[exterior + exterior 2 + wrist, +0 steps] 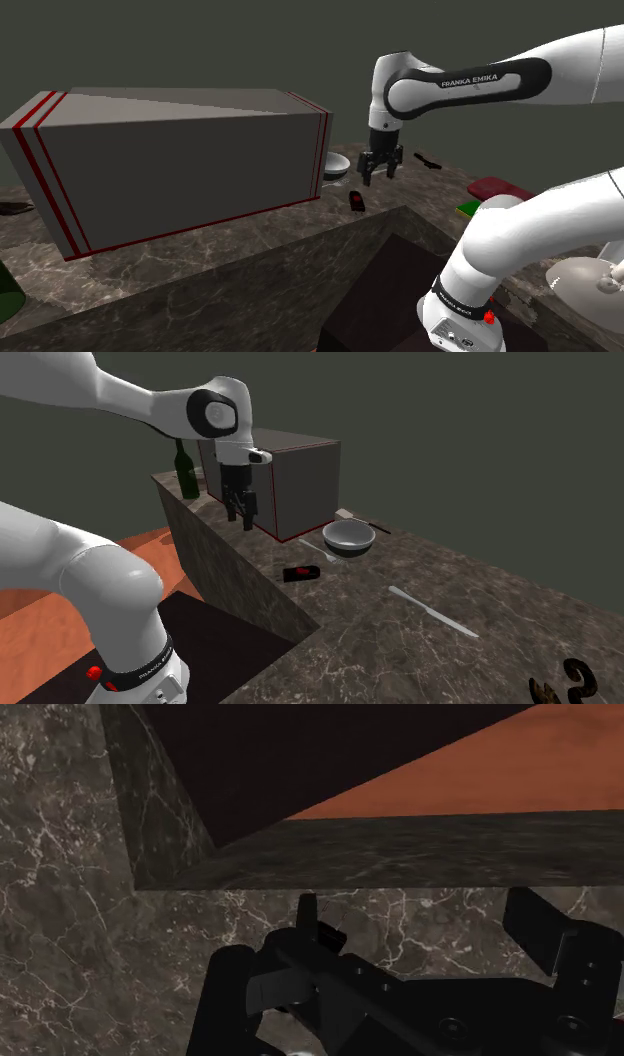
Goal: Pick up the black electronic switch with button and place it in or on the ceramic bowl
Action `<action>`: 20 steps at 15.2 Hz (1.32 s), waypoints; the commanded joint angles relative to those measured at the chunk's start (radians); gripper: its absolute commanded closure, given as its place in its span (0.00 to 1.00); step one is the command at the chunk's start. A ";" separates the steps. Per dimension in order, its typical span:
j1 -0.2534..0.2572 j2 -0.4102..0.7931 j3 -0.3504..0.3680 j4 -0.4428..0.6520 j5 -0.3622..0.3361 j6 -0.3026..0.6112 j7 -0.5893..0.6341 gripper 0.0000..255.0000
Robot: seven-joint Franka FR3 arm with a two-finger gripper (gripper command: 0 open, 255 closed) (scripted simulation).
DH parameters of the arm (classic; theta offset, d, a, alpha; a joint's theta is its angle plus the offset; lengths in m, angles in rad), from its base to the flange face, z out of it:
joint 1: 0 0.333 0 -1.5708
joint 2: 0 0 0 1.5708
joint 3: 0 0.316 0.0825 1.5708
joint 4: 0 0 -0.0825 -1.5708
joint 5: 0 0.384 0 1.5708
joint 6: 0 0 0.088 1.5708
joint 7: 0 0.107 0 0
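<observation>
I saw the pincer [380, 177] hanging over the bench [480, 582], close to the edge that faced the arm's stand. Its two black fingers stood wide apart with nothing between them; the wrist view showed the same gap over dark marbled stone. The black switch [300, 573], with some red on it, lay flat on the bench just beside that same edge, below the pincer and touching neither finger. The bowl [350, 542], pale grey with a darker foot, sat near the switch but apart from it, further in from the edge, next to the end of a large grey box [180, 170] with red stripes. A green bottle [186, 472] stood at the box's far end. A pale knife [432, 610] lay alone toward the middle of the bench.
</observation>
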 commanded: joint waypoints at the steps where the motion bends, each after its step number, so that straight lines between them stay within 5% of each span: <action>1: -0.026 0.035 0.001 -0.038 -0.015 0.102 0.043 0.00; 14: -0.224 0.434 0.014 -0.080 -0.188 0.698 0.389 0.00; 20: -0.241 0.517 0.010 -0.095 -0.224 0.797 0.412 0.00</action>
